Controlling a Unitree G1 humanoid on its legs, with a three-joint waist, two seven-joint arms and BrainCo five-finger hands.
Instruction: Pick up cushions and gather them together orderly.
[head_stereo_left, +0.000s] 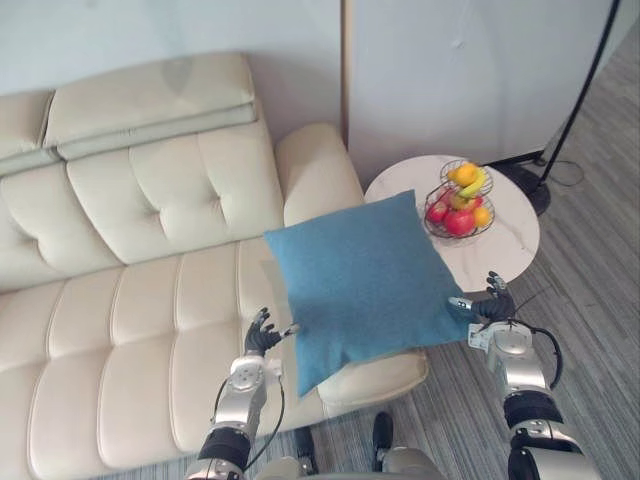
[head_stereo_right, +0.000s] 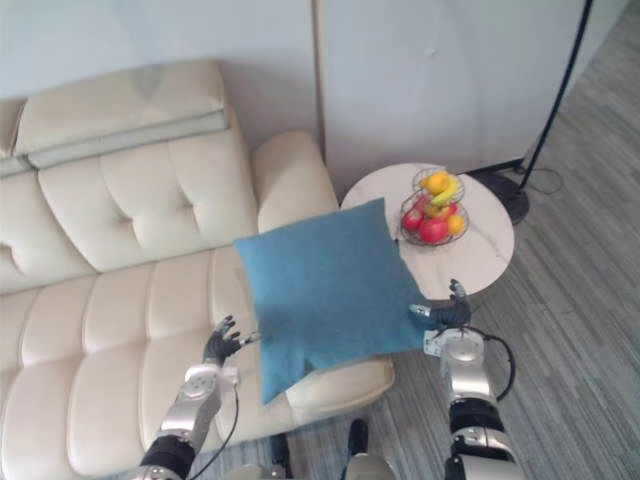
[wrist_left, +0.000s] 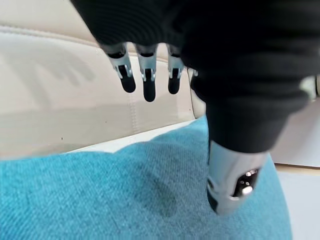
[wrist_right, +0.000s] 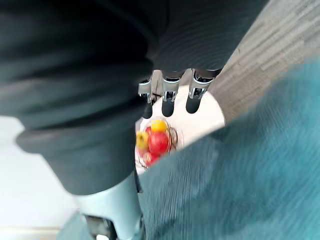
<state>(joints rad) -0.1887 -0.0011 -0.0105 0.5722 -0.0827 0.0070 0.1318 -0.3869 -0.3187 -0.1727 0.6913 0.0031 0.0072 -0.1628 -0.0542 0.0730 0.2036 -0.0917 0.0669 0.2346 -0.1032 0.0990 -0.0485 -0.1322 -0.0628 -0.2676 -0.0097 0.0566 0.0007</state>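
Note:
A blue square cushion (head_stereo_left: 365, 280) lies tilted across the right arm of the cream sofa (head_stereo_left: 130, 300). It is not yet held between my two hands. My left hand (head_stereo_left: 261, 336) is by its lower left edge and my right hand (head_stereo_left: 489, 304) by its right corner, both open with straight fingers. In the left wrist view the thumb (wrist_left: 234, 184) hovers over the blue cloth (wrist_left: 125, 200). In the right wrist view the fingers (wrist_right: 170, 97) stretch past the cushion (wrist_right: 245, 175) toward the fruit.
A round white side table (head_stereo_left: 512, 252) stands right of the sofa arm (head_stereo_left: 315, 170), with a wire basket of fruit (head_stereo_left: 460, 200) on it. A floor lamp's dark base (head_stereo_left: 530, 185) and pole stand behind it. Grey plank floor (head_stereo_left: 590, 290) lies to the right.

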